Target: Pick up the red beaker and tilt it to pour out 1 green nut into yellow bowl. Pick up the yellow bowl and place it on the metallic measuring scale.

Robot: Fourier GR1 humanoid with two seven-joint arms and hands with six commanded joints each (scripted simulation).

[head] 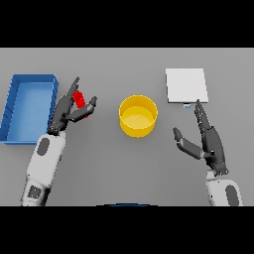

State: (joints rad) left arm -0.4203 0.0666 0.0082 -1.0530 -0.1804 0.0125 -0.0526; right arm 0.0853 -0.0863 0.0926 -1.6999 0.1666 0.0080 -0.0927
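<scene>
At the far left of the grey tabletop (99, 173) lies a blue tray (15, 106), a shallow rectangular bin with raised walls, its long side running away from the robot. Just to its right the left hand (67, 113) reaches up from a white and grey forearm, and the red beaker (79, 98) sits between its fingers and its thumb; the fingers run up along the beaker's left side while the thumb comes round from the right, but the hand is still open around the beaker, most of which is hidden behind the dark fingers. The beaker leans with its top toward the left. Near the middle of the tabletop, apart from the left hand, stands the yellow bowl (138, 116), upright, round and open; nothing lies inside it. Farther right and toward the far edge lies the metallic measuring scale (186, 85), a flat pale square plate with a small blue mark at its near edge. Just below it the right hand (211, 144) hovers, released, fingers straight and pointing toward the scale, thumb spread toward the bowl, holding nothing.
</scene>
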